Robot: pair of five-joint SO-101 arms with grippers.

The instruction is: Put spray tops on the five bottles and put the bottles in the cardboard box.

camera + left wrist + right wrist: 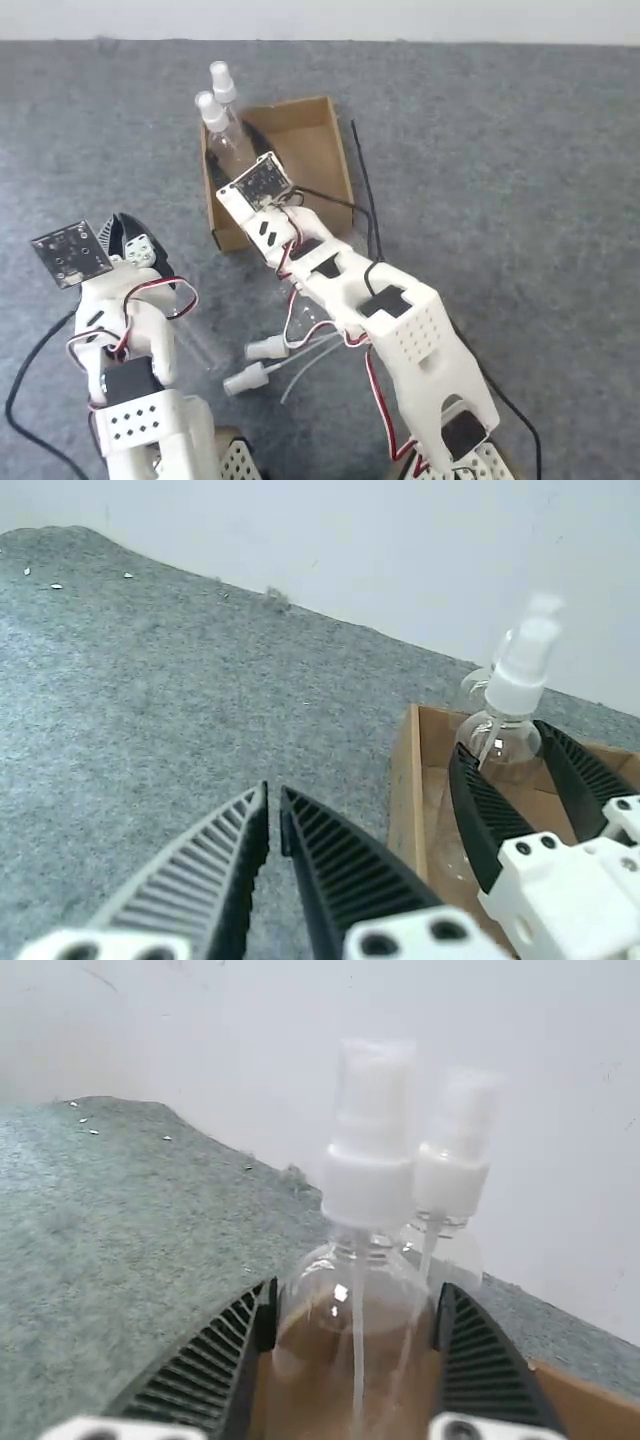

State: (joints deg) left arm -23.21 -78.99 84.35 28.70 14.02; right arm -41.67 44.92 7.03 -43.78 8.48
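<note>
High view – right gripper [238,150]: reaches into the cardboard box [305,150], its jaws part open around the first bottle [212,112].
High view – first bottle: upright at the box's far left corner, spray top on.
High view – second bottle [223,80]: upright just behind the first one, also capped.
High view – left gripper [125,225]: over the grey carpet [500,150], well apart from the box.
High view – loose spray tops [265,348]: two lie side by side on the carpet between the arm bases, their thin tubes trailing.

Left wrist view – left gripper [274,795]: jaws clenched to a thin slit, nothing between them, above the carpet [150,680].
Left wrist view – box [405,780]: off to one side, with the right gripper [500,745] inside it, flanking the first bottle [520,665].

Right wrist view – right gripper [355,1300]: both jaws flank the round clear body of the first bottle [368,1170].
Right wrist view – second bottle [455,1170]: just behind, touching or nearly so.
Right wrist view – box [590,1390]: its brown edge sits below the bottles.
</note>
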